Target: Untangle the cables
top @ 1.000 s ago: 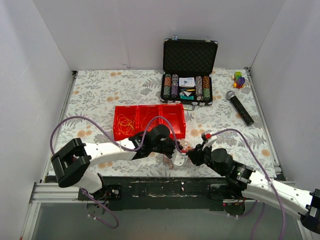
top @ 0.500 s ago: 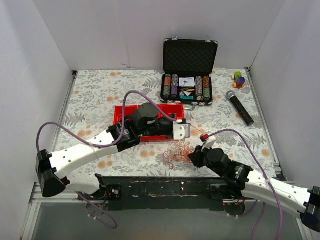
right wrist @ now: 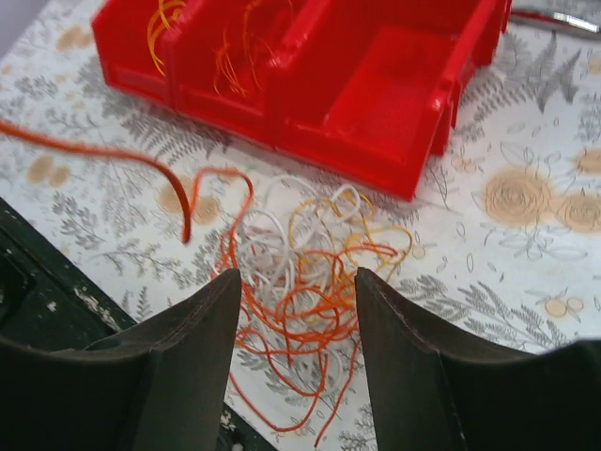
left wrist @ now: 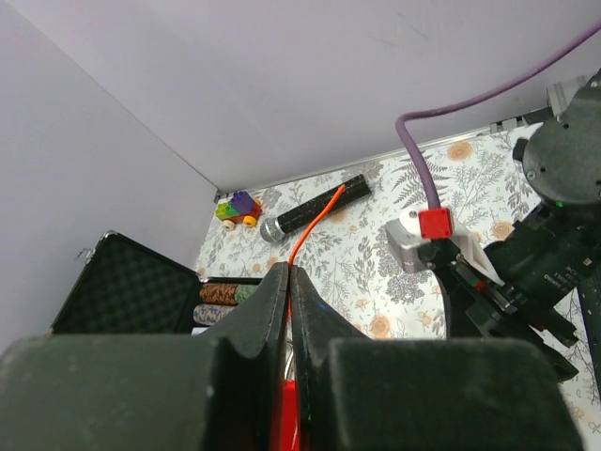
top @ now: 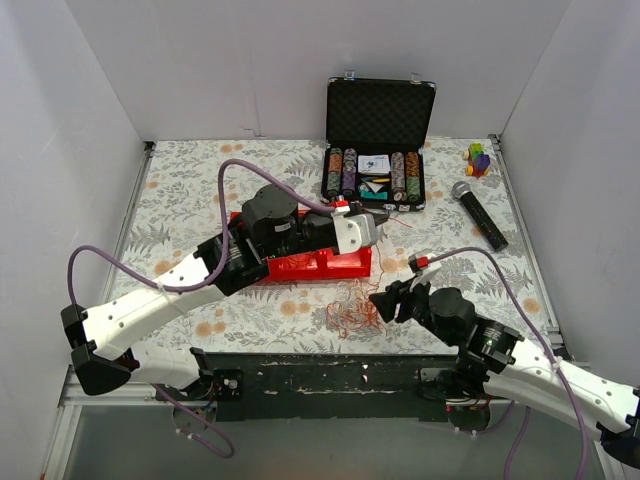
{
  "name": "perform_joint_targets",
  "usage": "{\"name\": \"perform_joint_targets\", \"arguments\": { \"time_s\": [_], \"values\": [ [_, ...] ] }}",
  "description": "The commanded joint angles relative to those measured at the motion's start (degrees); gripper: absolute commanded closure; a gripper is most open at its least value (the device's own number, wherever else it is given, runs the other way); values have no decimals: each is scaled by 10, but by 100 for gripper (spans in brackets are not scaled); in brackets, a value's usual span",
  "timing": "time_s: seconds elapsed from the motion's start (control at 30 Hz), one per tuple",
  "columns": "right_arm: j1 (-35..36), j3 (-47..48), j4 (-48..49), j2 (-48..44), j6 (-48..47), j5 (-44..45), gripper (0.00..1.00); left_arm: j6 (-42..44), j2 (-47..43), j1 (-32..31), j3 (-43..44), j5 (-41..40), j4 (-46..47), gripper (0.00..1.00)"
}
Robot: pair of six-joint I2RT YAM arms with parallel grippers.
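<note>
The cables are a loose clump of thin orange, yellow and white loops on the floral table, just in front of a red bin. In the right wrist view the clump lies between and just beyond my open right gripper, which also shows in the top view. My left gripper is raised above the bin's right end. Its jaws are shut on one orange strand, which sticks out past the left gripper. Several orange and yellow strands lie in the bin.
An open black case of poker chips stands at the back. A black microphone and a small stack of toy blocks lie at the back right. The table's near edge runs just below the clump.
My left arm has risen from the clump and swung back over the red bin, drawing an orange strand with it. My right gripper has stayed by the clump, shifting slightly.
</note>
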Motion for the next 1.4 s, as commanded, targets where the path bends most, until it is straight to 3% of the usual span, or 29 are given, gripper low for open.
{"name": "perform_joint_targets", "arguments": {
  "time_s": [0.0, 0.23, 0.77, 1.03, 1.27, 1.37],
  "values": [
    [0, 70, 49, 15, -56, -6, 39, -8, -3, -2, 16, 4, -14, 100],
    [0, 94, 123, 79, -93, -21, 38, 5, 16, -2, 66, 3, -15, 100],
    [0, 50, 225, 201, -73, -32, 39, 40, 88, -4, 363, -16, -11, 100],
    [1, -23, 227, 193, -28, -44, 44, 156, 79, -4, 369, -115, 210, 97],
    [0, -60, 230, 185, -8, -45, 48, 176, 84, -4, 411, -84, 221, 94],
    [0, -66, 226, 192, -6, -45, 48, 226, 89, -4, 421, -73, 285, 97]
  ]
}}
